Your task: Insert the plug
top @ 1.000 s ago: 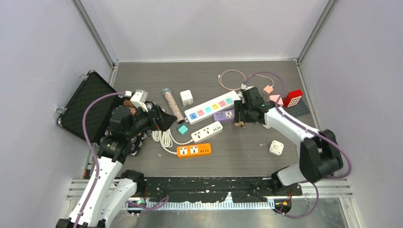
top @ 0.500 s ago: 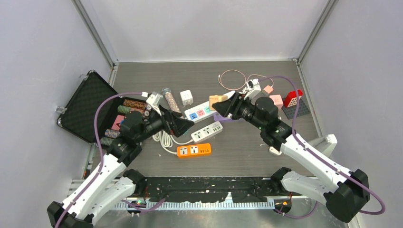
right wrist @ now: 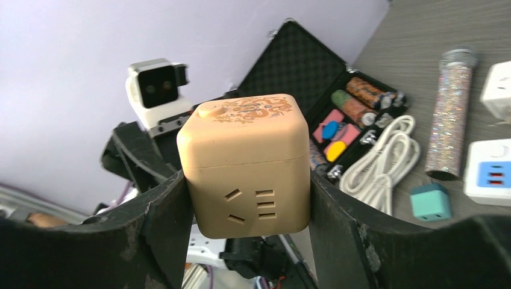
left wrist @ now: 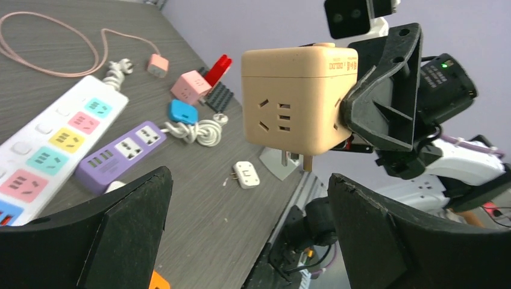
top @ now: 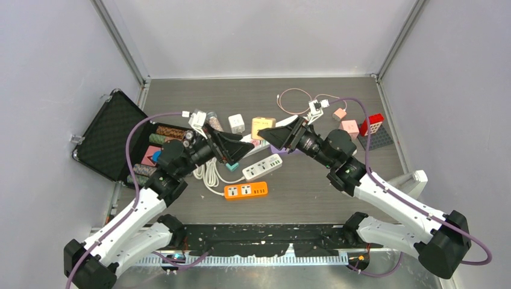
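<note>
R gripper (right wrist: 248, 208) is pinching the plug cube (right wrist: 247, 159) by its sides. It's smooth tan plastic w/ rounded corners, held up off the woodgrain table (top: 337, 90). L gripper (top: 238, 149) is spread wide facing it, close but not touching. Power strips (left wrist: 57, 135) crowd the table underneath.

Place: you are looking into a robot test cell in a lab, not a home or a shop.
Walls: plain pale panels (top: 259, 36) shut you in at 9, 12 and 3 o'clock, joined by bare metal posts (top: 120, 42).
Desk: a grey desk (top: 301, 192), with your cabled left arm (top: 138, 211) and right arm (top: 391, 198) bolted on at 6 o'clock.
Props: loose power strips (top: 262, 167) at the centre and a foam-lined case (top: 105, 132) at 9 o'clock.
</note>
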`<state>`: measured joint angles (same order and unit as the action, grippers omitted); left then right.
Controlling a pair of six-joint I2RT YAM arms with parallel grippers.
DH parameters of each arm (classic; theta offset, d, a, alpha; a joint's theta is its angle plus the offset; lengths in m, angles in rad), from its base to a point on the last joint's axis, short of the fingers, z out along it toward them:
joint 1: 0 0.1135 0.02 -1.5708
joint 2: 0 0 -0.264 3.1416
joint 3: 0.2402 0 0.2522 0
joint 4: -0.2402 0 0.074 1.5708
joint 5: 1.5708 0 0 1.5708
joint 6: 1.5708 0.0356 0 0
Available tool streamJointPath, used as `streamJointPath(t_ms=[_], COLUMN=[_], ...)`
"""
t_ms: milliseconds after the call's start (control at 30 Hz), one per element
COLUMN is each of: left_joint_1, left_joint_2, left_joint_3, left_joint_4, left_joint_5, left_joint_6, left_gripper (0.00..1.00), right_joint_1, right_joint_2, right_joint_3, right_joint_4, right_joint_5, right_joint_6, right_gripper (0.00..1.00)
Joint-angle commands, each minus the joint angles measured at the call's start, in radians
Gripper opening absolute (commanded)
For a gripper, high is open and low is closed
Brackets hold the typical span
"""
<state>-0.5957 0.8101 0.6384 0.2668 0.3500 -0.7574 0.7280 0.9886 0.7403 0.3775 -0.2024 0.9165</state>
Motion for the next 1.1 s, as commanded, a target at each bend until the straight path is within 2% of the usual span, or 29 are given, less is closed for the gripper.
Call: streamJointPath(t_ms=[0, 233, 400, 533, 667, 867, 967, 1067], left_joint_1=[-0.003, -0.004, -0.004, -0.004, -0.003, -0.004, -0.004, -0.004], left_joint_2=[0.003, 0.014, 0.024, 0.047, 0.054, 0.046, 0.044, 0.042], left_joint_3=[0.03, 0.018, 0.032, 0.034, 0.014, 0.004, 0.005, 0.002], left_joint_4=[0.182, 0.281, 0.27, 0.276, 0.287, 0.301, 0.299, 0.307], left_joint_5=[0.094, 0.153, 0.148, 0.164, 0.164, 0.159, 0.143, 0.137], left_joint_6=[-0.08, -0.115, -0.142, -0.161, -0.167, -0.185, -0.215, -0.237], left_gripper=[1.0, 1.0, 0.99, 0.95, 0.85, 0.63, 0.48, 0.42], right_joint_1=[0.017, 0.039, 0.057, 0.065, 0.068, 0.068, 0.068, 0.068], right_joint_2=[-0.01, 0.0, 0.012, 0.019, 0.024, 0.028, 0.03, 0.032], right_joint_3=[0.013, 0.031, 0.034, 0.031, 0.028, 0.023, 0.017, 0.009], right_joint_4=[0.183, 0.176, 0.199, 0.222, 0.246, 0.265, 0.274, 0.29], right_joint_5=[-0.088, -0.103, -0.123, -0.129, -0.129, -0.138, -0.141, -0.149], right_joint_6=[0.071, 0.034, 0.017, 0.02, 0.033, 0.036, 0.035, 0.037], right_gripper=[0.44, 0.44, 0.44, 0.44, 0.44, 0.44, 0.41, 0.39])
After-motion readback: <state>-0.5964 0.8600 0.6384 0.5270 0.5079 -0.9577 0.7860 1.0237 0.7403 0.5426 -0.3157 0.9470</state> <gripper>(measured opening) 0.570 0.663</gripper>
